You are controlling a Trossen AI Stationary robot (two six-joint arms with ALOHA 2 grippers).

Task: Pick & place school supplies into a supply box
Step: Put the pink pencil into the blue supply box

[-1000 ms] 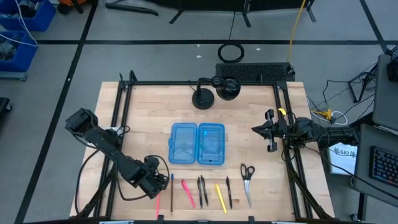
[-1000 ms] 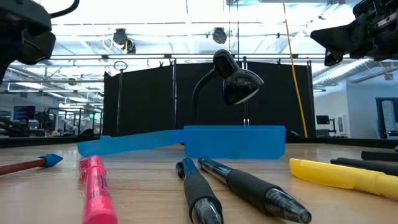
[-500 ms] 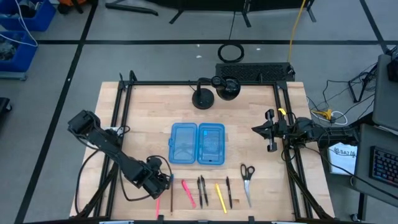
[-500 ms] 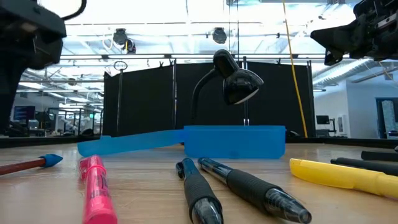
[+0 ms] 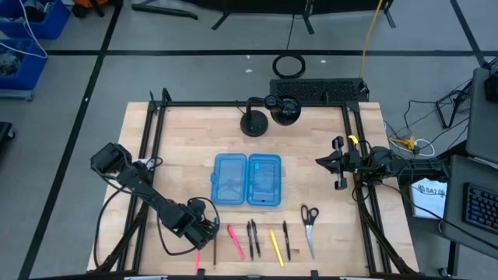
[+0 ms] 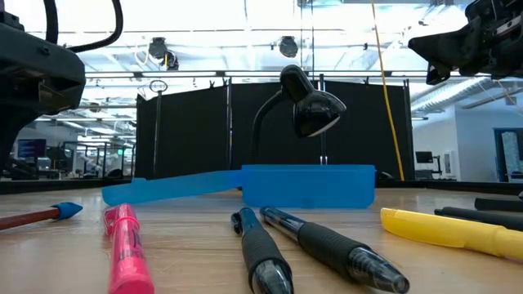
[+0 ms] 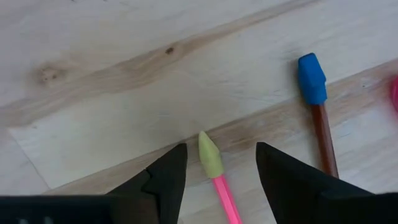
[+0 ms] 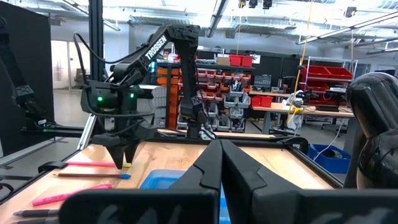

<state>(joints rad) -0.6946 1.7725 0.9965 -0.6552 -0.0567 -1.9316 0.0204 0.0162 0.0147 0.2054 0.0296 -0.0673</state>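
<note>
One open blue pencil case (image 5: 247, 180) lies mid-desk (image 5: 179, 132). At its 6 o'clock lie seven pens and pencils in a row, and one pair of scissors (image 5: 310, 225) at 5 o'clock. The left end effector (image 5: 208, 230) has come down towards the table since a second ago; its fingers, parted and empty, straddle the pink pencil (image 7: 216, 174). The right end effector (image 5: 337, 165), fingers together and empty, waits at 3 o'clock.

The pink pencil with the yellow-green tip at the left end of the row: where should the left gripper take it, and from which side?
From straight above, on the thin shaft just behind the tip. The pink pencil lies flat on the table, and the left gripper already hangs open astride it, one finger on each side. The neighbouring blue-capped pencil lies apart.
</note>
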